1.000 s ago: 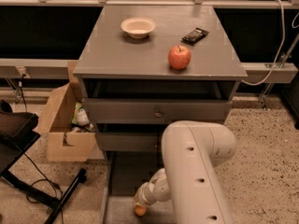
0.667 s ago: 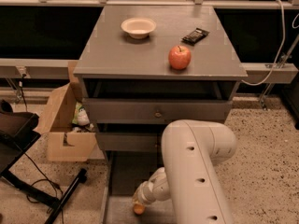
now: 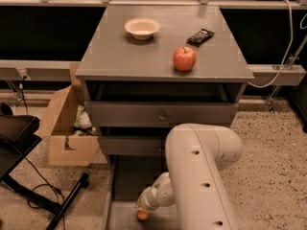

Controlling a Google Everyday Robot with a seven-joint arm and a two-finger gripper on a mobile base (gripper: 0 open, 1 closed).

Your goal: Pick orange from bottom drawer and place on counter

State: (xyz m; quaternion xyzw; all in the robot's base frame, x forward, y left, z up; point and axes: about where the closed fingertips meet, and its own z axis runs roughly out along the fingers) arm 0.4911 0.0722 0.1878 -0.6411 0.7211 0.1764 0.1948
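My arm had hardly moved since earlier: my gripper (image 3: 142, 209) rested on the orange (image 3: 142, 215) just beneath it in the bottom drawer (image 3: 122, 214), though whether it was open, closed or holding it could not be told; I judged grasping in hand, with a lift to the counter (image 3: 144, 56) next.

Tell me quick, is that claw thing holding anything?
Gripper: down in the bottom drawer, right at the orange; whether it is open, closed or holding it cannot be told.

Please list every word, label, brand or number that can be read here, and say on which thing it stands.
No text can be read.
Dark packet on the counter: print, if any, too blurred.
Bag in the cardboard box: too blurred.
End effector, low in the bottom drawer at the orange: no marking shows.
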